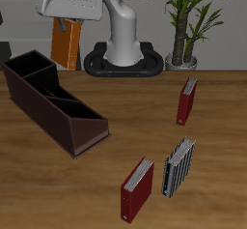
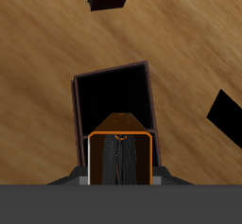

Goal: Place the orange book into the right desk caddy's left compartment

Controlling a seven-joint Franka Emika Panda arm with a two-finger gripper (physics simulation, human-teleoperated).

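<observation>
Up front on the desk (image 1: 116, 127) two dark red books (image 1: 137, 190) and the grey striped book (image 1: 178, 166) stand idle; farther back, the jaws clamp the orange book (image 1: 66, 43) upright, poised above the right desk caddy (image 1: 53, 101), edge-down so it can slip in.

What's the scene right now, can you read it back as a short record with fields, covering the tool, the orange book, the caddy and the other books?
tool: shut on the orange book, held in the air
orange book: upright, above the middle of the right desk caddy
wrist view: book's edge over a dark open compartment
other books: two dark red books and a grey striped book, standing on the table
task status: book not yet in the caddy
</observation>
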